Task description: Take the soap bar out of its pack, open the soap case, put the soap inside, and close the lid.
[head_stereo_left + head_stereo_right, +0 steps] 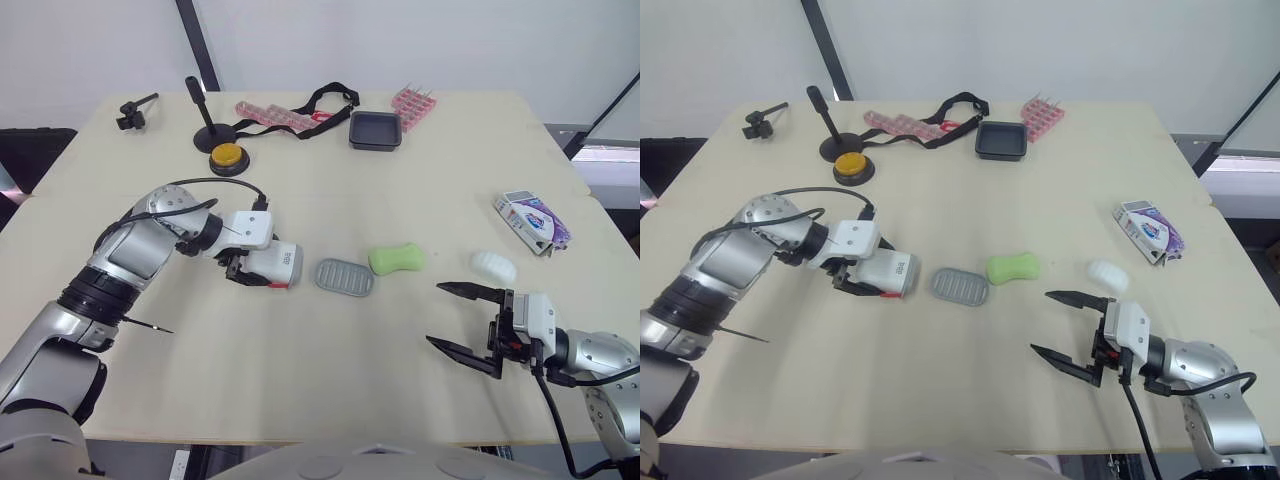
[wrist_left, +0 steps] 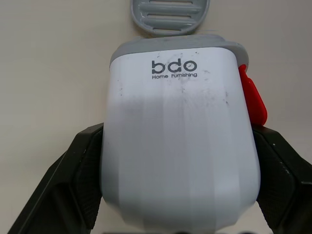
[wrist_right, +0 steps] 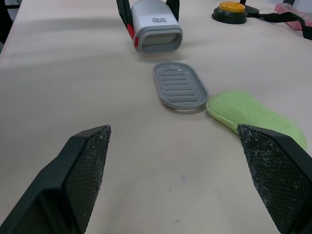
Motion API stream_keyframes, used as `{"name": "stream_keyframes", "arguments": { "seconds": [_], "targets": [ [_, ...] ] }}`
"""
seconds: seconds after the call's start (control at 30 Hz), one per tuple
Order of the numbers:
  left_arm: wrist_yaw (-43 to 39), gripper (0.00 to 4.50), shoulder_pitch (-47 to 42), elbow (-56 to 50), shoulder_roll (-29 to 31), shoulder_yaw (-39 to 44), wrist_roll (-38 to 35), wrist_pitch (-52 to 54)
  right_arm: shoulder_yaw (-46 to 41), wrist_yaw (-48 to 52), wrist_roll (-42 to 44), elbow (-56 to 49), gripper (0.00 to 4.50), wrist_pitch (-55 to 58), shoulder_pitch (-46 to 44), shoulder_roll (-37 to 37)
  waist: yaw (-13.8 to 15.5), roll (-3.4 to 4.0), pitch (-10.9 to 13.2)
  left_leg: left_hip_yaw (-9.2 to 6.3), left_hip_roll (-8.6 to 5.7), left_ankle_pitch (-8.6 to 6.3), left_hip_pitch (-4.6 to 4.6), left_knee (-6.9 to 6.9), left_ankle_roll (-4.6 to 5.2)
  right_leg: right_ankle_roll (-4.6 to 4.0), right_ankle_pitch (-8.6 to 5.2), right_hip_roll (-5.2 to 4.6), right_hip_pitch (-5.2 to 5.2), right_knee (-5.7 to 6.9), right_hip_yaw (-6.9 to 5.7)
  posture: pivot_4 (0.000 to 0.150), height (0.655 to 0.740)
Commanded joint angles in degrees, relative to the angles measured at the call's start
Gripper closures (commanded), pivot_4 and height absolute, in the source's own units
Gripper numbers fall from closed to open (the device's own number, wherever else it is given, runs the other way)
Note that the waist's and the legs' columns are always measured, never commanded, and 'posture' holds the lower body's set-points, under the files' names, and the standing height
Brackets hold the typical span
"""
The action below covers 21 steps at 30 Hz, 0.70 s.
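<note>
The green soap [image 1: 397, 259] is out of its pack [image 1: 532, 220]. It lies near the middle of the desk [image 1: 300, 390], with its long side running left to right. The grey tray [image 1: 344, 277] is just beside its left end. The right gripper [image 1: 436, 314] is spread wide and holds nothing. Of the 2 grippers it is nearer, and the soap is ahead and to its left. The left gripper [image 2: 179, 146] pinches the white case [image 1: 275, 264], whose open mouth faces the tray.
</note>
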Motion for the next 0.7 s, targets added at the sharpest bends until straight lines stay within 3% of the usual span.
{"name": "stream_keyframes", "arguments": {
  "seconds": [0.03,0.23,0.3,0.5,0.7],
  "targets": [
    [-0.5,1.02,-0.4,1.1,-1.2,2.7,-2.1,-2.4,-0.2,0.0,0.6,-0.7,0.03,-0.7,-0.8,-0.4,0.0,0.00,0.0,0.00,0.00,0.00,0.00,0.00,0.00,0.00,0.00,0.00,0.00,0.00,0.00,0.150,0.7291],
    [-0.5,1.02,-0.8,4.4,-1.9,2.0,-0.2,-5.0,-0.3,-0.3,0.5,-0.8,0.03,-0.5,-0.8,-0.4,-0.2,-0.01,0.0,-0.01,0.00,0.00,0.01,-0.02,0.00,0.00,0.00,0.00,0.00,0.01,0.01,0.150,0.7291],
    [-0.2,0.00,-1.2,5.2,-1.9,1.7,0.7,-5.3,-0.4,-0.3,0.4,-0.9,0.00,-0.8,-0.2,-0.4,-0.1,-0.01,0.0,-0.01,0.00,0.00,0.00,-0.02,0.00,0.00,0.00,-0.01,0.00,0.00,0.01,0.150,0.7291],
    [-0.2,0.00,-1.3,5.3,-2.1,2.7,0.0,-5.7,-0.4,-0.2,0.4,-0.8,0.00,-1.2,0.7,-0.3,-0.1,-0.01,0.0,-0.01,-0.01,0.00,0.00,-0.02,0.00,0.00,0.00,-0.03,0.00,-0.01,0.02,0.150,0.7291],
    [-2.8,0.00,-1.1,2.0,-1.3,7.2,-6.4,-2.0,-0.6,0.1,0.7,-0.2,0.00,-1.5,0.3,-0.4,-0.1,-0.02,0.0,-0.01,0.00,0.00,0.00,-0.02,0.00,0.00,0.00,-0.03,0.00,-0.01,0.02,0.150,0.7291]
  ]
}}
